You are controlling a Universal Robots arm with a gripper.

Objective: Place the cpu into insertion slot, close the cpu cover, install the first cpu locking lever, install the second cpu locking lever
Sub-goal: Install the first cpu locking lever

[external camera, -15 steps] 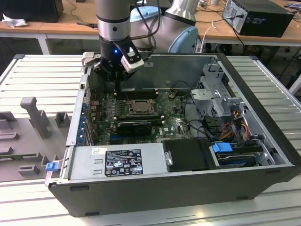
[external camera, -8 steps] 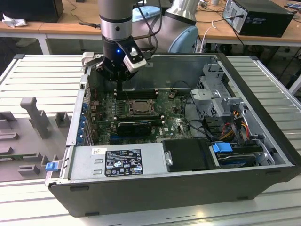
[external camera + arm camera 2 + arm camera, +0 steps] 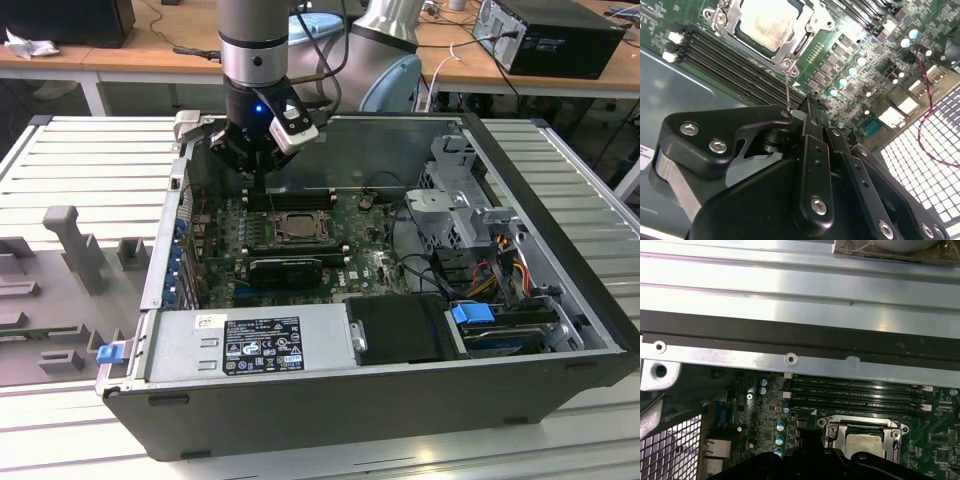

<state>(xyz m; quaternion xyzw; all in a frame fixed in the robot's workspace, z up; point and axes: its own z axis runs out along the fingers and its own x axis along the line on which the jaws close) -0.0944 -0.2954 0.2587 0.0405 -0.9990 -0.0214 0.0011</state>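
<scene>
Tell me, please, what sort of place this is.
Probably a robotics lab or workshop: an open computer case sits on a slatted metal table, a robot arm hangs over its motherboard, and wooden desks behind carry another computer.

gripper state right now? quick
Gripper: shut, holding nothing. It hangs over the memory slots, close to a thin locking lever standing up beside the cpu cover.
</scene>
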